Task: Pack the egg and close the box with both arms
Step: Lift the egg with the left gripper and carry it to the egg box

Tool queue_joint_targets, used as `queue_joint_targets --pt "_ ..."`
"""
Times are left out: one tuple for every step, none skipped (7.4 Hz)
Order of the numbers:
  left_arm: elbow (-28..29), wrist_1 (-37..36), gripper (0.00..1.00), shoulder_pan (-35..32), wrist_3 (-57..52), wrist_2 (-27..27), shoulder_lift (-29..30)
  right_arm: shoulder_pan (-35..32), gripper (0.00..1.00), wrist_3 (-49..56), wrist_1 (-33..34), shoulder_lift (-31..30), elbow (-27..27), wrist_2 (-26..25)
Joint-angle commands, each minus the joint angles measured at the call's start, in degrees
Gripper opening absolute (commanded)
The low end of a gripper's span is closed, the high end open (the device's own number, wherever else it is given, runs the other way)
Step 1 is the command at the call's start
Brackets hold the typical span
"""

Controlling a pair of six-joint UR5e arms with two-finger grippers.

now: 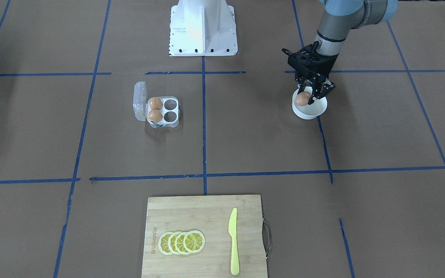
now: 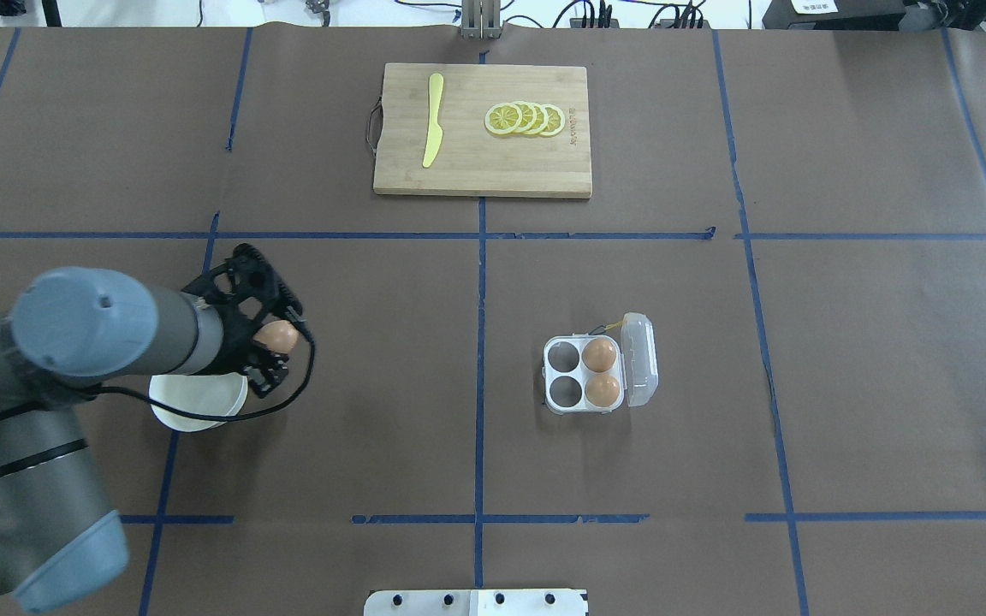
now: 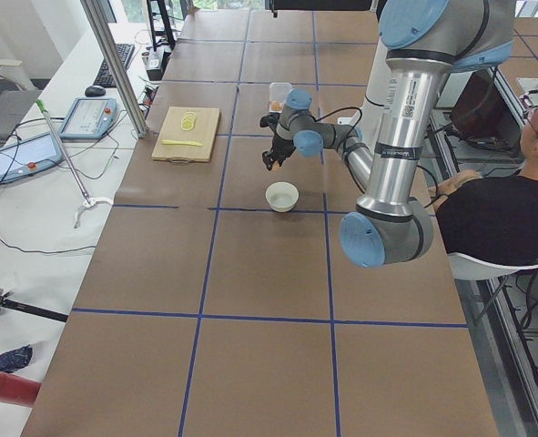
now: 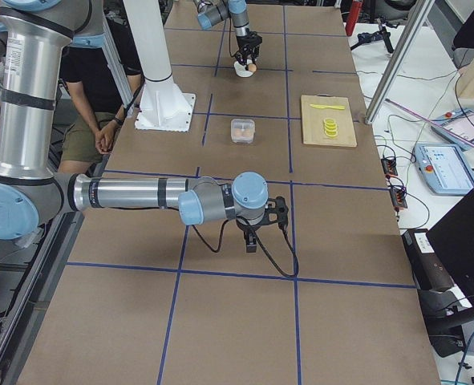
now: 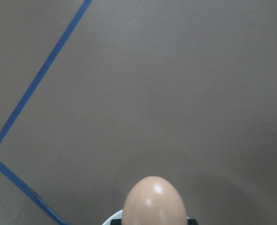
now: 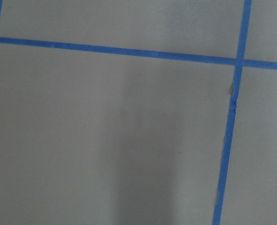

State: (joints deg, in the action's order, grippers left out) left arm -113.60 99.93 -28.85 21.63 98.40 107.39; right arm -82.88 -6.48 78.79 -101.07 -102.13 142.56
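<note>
While the left gripper (image 1: 310, 98) pinches one tan egg (image 1: 303, 99) between its black fingers, it holds that egg up in the air, just above the edge of the one white bowl (image 1: 315, 114). Well apart from it, near the middle of the table, sits the one clear egg box (image 1: 172, 122) with its lid (image 1: 139, 101) open and lying flat to the side. The box has four cups. Two of them hold eggs — one egg (image 1: 155, 103) and another egg (image 1: 155, 115), side by side next to the lid — and the two other cups (image 1: 170, 110) have nothing in them. That makes three eggs. A thin yellow cord (image 1: 144, 115) lies by the hinge. On the side of the table far from the robot lies one wooden cutting board (image 1: 191, 216). It has four lemon slices (image 1: 182, 242) on it in an overlapping row, and one yellow knife (image 1: 233, 241) lying beside them. The right gripper (image 4: 251, 241) points down close over the brown table cover, far from the box — its fingers are wide apart.
</note>
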Motion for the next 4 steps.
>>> queue_joint_targets --pt "7.31 -5.36 0.00 4.73 11.88 0.56 12.99 0.00 1.00 -0.03 -0.04 0.00 0.00 0.00" --pt "11.35 -1.01 0.00 6.16 17.95 0.65 16.76 0.00 1.00 -0.12 0.04 0.00 0.00 0.00" --pt "15.65 4.52 0.00 8.96 25.93 0.91 20.28 0.00 1.00 -0.20 0.04 0.00 0.00 0.08" --pt "18.48 5.88 0.00 10.11 30.62 0.92 24.06 0.08 1.00 -0.12 -0.04 0.08 0.00 0.08"
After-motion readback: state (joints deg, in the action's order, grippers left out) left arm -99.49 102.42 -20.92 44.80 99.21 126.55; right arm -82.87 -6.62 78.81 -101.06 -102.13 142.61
